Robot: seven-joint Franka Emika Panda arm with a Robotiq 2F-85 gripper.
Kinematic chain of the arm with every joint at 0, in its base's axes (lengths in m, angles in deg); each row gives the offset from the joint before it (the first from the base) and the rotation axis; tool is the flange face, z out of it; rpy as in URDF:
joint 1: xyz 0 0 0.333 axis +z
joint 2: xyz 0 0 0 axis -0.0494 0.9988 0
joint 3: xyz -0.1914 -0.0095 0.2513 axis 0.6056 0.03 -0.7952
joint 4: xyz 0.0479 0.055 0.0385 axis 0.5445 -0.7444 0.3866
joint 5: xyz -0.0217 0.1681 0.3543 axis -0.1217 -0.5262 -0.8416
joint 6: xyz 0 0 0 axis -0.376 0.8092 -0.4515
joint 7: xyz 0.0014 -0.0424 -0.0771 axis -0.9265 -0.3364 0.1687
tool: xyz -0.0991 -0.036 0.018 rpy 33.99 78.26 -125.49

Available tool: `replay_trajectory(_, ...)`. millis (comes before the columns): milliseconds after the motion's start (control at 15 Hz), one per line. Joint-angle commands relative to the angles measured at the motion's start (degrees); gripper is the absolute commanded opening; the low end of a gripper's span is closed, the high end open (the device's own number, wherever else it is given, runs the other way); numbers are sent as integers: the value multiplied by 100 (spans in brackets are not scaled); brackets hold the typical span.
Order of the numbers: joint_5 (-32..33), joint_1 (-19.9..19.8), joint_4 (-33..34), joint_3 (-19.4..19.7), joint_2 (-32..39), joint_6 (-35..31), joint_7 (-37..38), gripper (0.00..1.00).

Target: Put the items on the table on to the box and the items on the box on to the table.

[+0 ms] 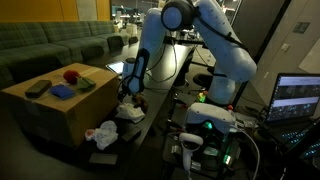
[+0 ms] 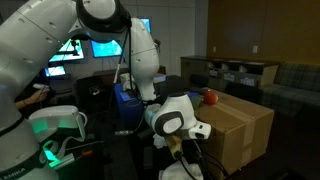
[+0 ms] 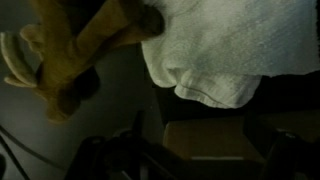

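- Located beside the dark table (image 1: pixel 150 124), flat top upward: the box (image 1: pixel 50 112).
- Noted on the box top: red item (image 1: pixel 70 74), blue item (image 1: pixel 63 91), two dark flat items (image 1: pixel 37 88). Judged not yet brought down.
- Noted on the table just beside the box: white cloth (image 1: pixel 103 134) and tan-yellow item (image 3: pixel 75 50), edges meeting in the wrist view. Judged not yet lifted up.
- Gripper (image 1: pixel 127 98) low over that pair; jaws apparently spread, clasping nothing.
- Assessed as early stage: both transfers largely outstanding.

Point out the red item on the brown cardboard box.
The small round red item, on the far side of the big brown cardboard box; the flat blue item and the black one lie nearer the camera.
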Motion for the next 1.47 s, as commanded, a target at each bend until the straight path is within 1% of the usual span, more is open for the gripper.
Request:
replay_trajectory(0,-4,-112,10,-321,-18,-64,-373,100)
replay_trajectory(267,14,-311,-29,-635,28,-58,-591,100)
replay_trajectory(533,38,-468,-75,-839,143,-34,-782,100)
replay_trajectory(800,46,-509,3,-881,391,-3,-899,100)
replay_trajectory(1400,36,-429,389,-766,966,17,-951,100)
